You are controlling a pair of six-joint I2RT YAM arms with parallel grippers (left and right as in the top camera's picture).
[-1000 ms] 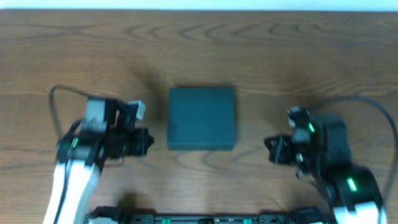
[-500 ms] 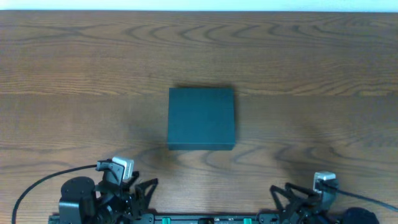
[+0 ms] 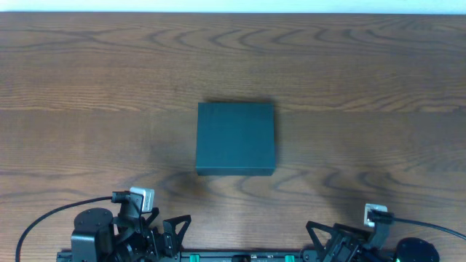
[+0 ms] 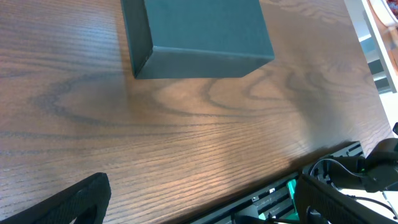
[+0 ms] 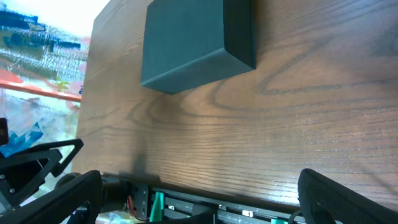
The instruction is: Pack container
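Nearest me, at the front edge of the brown wood-grain table (image 3: 87, 73), both arms sit folded against the black mounting rail with green lights (image 3: 240, 256). The left gripper (image 3: 166, 227) is released, and its wrist view shows the two dark fingers spread to opposite corners with only bare wood between them (image 4: 202, 183). The right gripper (image 3: 328, 236) is the same, wide apart and holding nothing (image 5: 199, 177).

A broad strip of bare wood lies beyond the fingers. Past it is the container (image 3: 236, 137), a dark teal-green matte rectangular box, standing square at the middle of the table, well apart from both grippers. Its lid lies flat and shut. Both wrist cameras look at its near face and top (image 4: 199, 25) (image 5: 186, 37), and I see no gap along the edges.

I read this as a parked pose: either packing is finished or nothing is staged yet. No loose items show on the table, and with the lid down I cannot tell what is inside. I also cannot make out which edge carries the hinge. To do this step well, I would leave the fingers spread and low by the rail, out of the overhead camera's line to the box. I would confirm the lid sits flush on every side before calling it done.
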